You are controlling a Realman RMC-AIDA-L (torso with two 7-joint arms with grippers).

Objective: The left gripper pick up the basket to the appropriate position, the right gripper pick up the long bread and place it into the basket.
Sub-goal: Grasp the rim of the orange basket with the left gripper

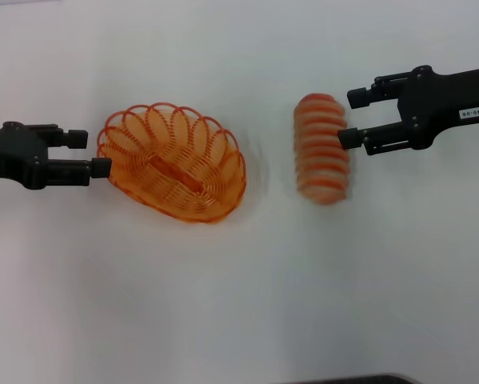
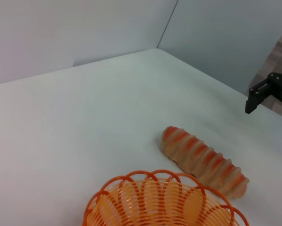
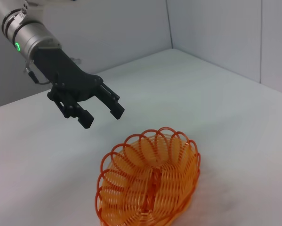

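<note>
The orange wire basket (image 1: pixel 217 146) stands on the white table, left of centre. My left gripper (image 1: pixel 90 152) is open at the basket's left end, above the rim, its nearer fingertip clear of the wire. The right wrist view shows this left gripper (image 3: pixel 102 117) hovering open just beyond the basket (image 3: pixel 150 137). The long bread (image 1: pixel 321 148), tan with orange-red stripes, lies to the right of the basket. My right gripper (image 1: pixel 351 118) is open just right of the loaf, holding nothing. In the left wrist view the bread (image 2: pixel 204 160) lies past the basket (image 2: pixel 145 175), with the right gripper (image 2: pixel 270 117) farther off.
White tabletop (image 1: pixel 239 304) spreads around both objects, with a gap between basket and bread. Pale walls meet at a corner (image 2: pixel 157 47) behind the table. A dark edge (image 1: pixel 351 379) shows at the bottom of the head view.
</note>
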